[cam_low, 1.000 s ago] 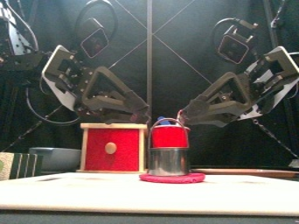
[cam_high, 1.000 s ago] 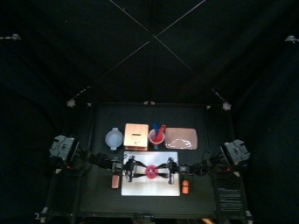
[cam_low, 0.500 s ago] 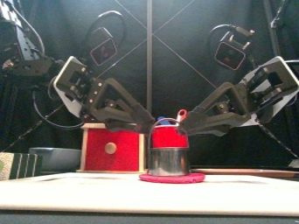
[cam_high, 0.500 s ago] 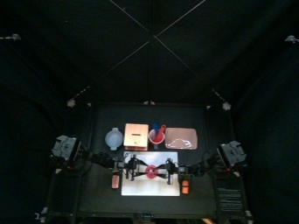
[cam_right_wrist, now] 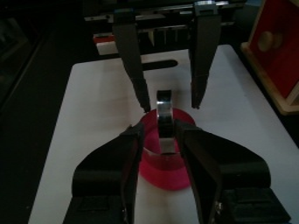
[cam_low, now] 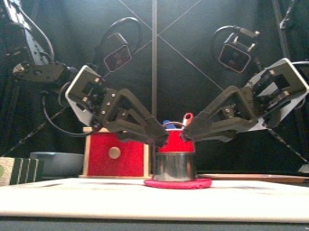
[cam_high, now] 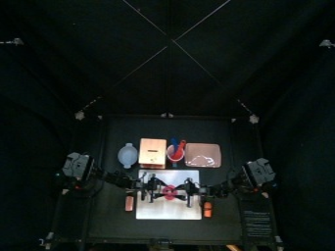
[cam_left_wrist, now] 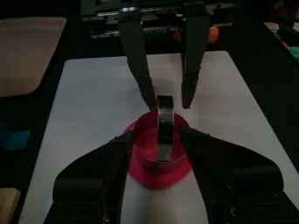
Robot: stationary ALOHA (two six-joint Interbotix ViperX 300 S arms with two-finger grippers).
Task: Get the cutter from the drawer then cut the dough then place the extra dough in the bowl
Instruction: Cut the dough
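1. White board (cam_high: 167, 212) sits at the worktop's front, with the pink dough (cam_low: 178, 183) flat on it.
2. Cutter (cam_low: 175, 165) stands upright on the dough.
3. My left gripper (cam_low: 161, 138) and right gripper (cam_low: 191, 135) have their jaws spread. The tips flank the cutter's top. Contact is unclear; they look released.
4. Behind: red cup (cam_low: 179, 142), wooden box (cam_low: 117, 152) with its drawer closed, and bowl (cam_low: 54, 162).

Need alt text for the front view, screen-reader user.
A round metal cutter stands on a flat pink dough disc on the white board, with the left hand and right hand poised just above it. Behind stands a wooden box with a red drawer front.
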